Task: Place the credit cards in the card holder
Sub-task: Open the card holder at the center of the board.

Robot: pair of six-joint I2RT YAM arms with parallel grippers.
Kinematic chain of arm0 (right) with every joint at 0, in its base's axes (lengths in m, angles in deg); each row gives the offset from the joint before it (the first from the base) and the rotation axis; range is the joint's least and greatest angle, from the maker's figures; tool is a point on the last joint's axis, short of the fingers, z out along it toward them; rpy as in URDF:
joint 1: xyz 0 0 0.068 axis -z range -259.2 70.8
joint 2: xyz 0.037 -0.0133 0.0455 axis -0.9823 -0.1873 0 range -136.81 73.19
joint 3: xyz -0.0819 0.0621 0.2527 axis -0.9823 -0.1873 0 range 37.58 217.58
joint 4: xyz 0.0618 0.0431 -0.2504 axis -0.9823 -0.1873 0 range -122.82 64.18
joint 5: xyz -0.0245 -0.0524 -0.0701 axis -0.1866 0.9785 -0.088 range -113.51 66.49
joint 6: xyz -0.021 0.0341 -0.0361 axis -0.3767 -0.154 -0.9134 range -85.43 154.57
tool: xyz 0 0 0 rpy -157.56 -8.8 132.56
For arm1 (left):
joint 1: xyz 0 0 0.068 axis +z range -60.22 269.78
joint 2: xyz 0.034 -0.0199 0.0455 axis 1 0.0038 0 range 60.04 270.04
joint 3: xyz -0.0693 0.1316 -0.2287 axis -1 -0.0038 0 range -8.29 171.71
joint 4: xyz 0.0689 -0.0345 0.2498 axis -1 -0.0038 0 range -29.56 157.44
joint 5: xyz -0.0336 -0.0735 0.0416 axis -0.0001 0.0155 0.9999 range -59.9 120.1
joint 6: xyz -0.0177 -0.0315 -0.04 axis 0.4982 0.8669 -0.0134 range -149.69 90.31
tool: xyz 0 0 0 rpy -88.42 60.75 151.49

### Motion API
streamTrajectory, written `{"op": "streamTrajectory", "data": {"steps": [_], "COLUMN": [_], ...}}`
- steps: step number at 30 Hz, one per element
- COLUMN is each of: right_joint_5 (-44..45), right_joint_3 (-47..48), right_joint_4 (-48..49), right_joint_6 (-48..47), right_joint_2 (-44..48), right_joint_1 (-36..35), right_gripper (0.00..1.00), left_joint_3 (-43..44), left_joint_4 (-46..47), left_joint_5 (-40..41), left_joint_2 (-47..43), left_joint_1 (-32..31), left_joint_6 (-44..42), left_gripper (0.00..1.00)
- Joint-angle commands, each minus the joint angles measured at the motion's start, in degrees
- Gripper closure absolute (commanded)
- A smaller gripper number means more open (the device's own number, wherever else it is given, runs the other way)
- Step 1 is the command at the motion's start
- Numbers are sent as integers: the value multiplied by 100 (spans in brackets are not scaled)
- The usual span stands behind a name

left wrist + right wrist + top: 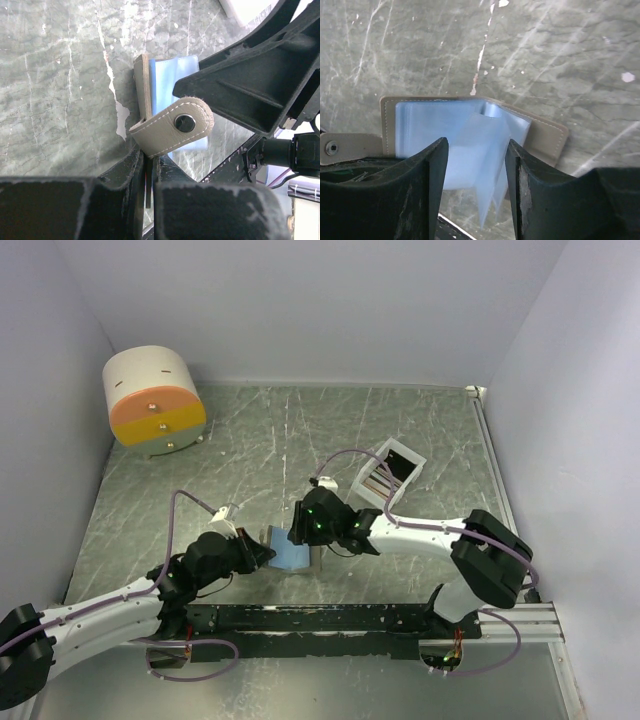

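Note:
The card holder (287, 552) lies open on the table near the front, light blue inside up. My left gripper (264, 553) is shut on its left taupe cover; in the left wrist view the jaws (150, 159) pinch the cover just below the snap tab (175, 127). My right gripper (305, 533) is open right above the wallet. In the right wrist view it (476, 150) straddles the clear blue sleeves (470, 145), one sleeve standing up between the fingers. The credit cards (381, 480) stand in the white slotted tray; none is in either gripper.
The white slotted tray (405, 455) sits tilted behind the right arm. A round cream-and-orange cabinet (155, 400) stands at the back left. A black rail (330, 618) runs along the front edge. The right gripper's black body (260, 75) looms close beside the left gripper.

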State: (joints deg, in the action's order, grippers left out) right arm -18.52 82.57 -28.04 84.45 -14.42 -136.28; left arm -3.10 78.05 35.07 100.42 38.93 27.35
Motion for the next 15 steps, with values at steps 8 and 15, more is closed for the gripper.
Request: {"op": "streamTrajectory", "data": {"steps": [8, 15], "right_joint_5": [1079, 1469], "right_joint_3": [-112, 207], "right_joint_4": [-1090, -1722], "right_joint_6": [-243, -489], "right_joint_2": [468, 594], "right_joint_1": [-15, -22], "right_gripper": [51, 51], "left_joint_3": [95, 109], "left_joint_4": [55, 170], "left_joint_5": [174, 132], "left_joint_2": [-3, 73], "left_joint_1": [-38, -37], "left_joint_6": [67, 74], "left_gripper": [93, 93]}}
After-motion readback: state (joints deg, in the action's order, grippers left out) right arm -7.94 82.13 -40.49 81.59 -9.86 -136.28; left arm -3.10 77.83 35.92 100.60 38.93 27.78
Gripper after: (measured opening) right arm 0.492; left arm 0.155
